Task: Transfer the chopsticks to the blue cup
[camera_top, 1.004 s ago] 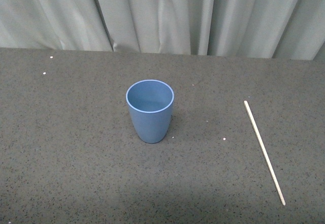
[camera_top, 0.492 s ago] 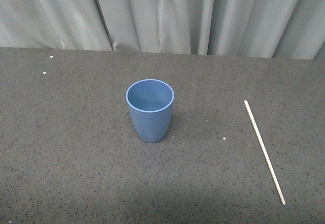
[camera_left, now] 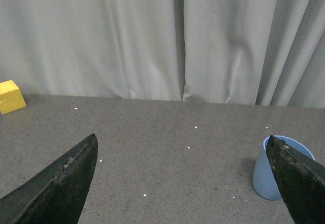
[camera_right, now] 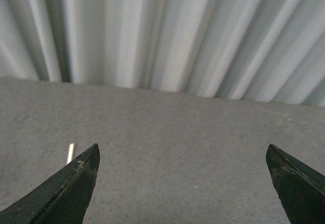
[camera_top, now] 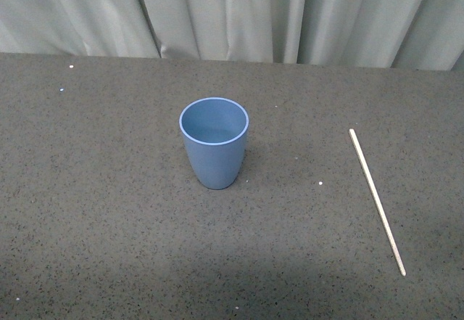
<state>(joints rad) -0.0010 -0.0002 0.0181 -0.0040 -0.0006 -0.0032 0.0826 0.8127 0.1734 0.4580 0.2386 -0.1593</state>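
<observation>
One chopstick lies flat on the tabletop (camera_top: 109, 211), at about four o'clock from the blue cup (camera_top: 214, 142) and well apart, long axis running eleven to five. The right pincer (camera_right: 183, 146), spread wide and empty, is likely nearer; the left pincer (camera_left: 182, 136) also gapes.

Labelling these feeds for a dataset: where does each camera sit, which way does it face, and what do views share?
Front view: on the robot's body, looking forward and down at the table, blue cup, chopstick to its right, curtain behind; no arm shows.
Left wrist view: on the left wrist, facing the curtain; open left tool, blue cup, yellow block.
Right wrist view: on the right wrist, facing the curtain; open right tool, one chopstick end.
Shared: blue cup in front and left wrist; chopstick in front and right wrist.
</observation>
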